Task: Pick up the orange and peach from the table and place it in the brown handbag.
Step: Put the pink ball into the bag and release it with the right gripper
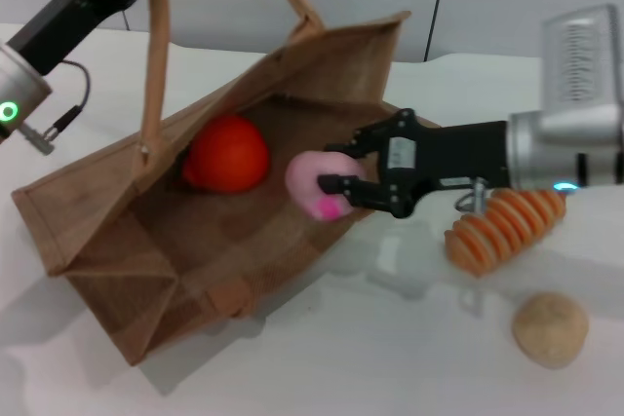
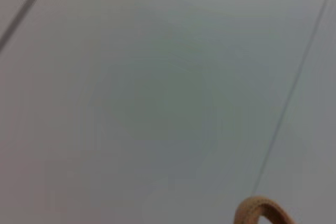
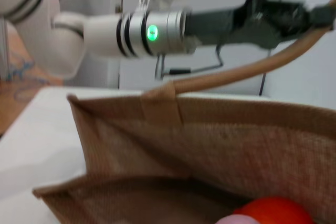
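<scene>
Peach [image 1: 314,184] sits pinched between the black fingers of my right gripper [image 1: 336,174], held at the open mouth of the brown handbag [image 1: 117,270], just over its right-hand rim. The magenta spot on the fruit faces down and toward me. The right arm reaches in from the right side, level and low over the table [image 1: 322,358].

I see the handbag lying tipped on its side, mouth gaping toward me and to the right, its far wall propped up. The orange [image 1: 226,153] already rests inside it, against the far inner wall, left of the peach and apart from it. In the right wrist view the orange [image 3: 277,212] shows at the bag's bottom with a sliver of pink beside it.

My left arm is up at the far left, holding one loop handle [image 1: 156,56] raised; the left gripper [image 3: 294,17] appears in the right wrist view, its dark fingers clamped on the handle's strap.

On the table to the right of the bag, near me, lie the ridged spiral bread [image 1: 505,223] and, nearer still, the beige rough ball [image 1: 551,328], both well clear of the bag.
</scene>
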`<action>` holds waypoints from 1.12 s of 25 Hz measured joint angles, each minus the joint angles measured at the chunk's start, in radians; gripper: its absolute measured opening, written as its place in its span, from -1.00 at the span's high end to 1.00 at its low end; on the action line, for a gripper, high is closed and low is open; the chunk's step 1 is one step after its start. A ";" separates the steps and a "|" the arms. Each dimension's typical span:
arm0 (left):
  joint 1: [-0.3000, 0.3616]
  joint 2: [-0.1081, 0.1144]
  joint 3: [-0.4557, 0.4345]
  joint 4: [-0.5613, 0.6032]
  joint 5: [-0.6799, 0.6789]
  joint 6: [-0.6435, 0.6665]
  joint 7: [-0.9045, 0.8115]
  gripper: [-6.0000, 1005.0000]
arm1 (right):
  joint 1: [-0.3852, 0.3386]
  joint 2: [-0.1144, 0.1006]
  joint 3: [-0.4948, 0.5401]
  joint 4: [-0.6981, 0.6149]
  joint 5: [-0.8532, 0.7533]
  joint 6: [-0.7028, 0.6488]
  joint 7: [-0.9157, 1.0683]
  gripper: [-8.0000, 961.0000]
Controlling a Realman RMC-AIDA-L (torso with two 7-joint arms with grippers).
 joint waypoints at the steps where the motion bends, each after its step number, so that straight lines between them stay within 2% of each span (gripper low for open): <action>1: -0.007 0.000 0.002 -0.003 0.004 -0.001 -0.001 0.75 | 0.018 0.001 -0.012 0.011 0.001 0.027 0.000 0.30; 7: -0.052 0.000 0.028 -0.021 0.013 -0.019 -0.013 0.75 | 0.103 0.008 -0.069 0.064 0.001 0.146 -0.001 0.30; 14: -0.089 0.003 0.036 -0.020 0.013 -0.126 -0.062 0.75 | 0.168 0.017 -0.095 0.107 0.003 0.262 -0.001 0.31; 28: -0.088 0.004 0.023 -0.013 -0.021 -0.289 -0.127 0.75 | 0.186 0.017 -0.097 0.119 0.070 0.359 -0.042 0.28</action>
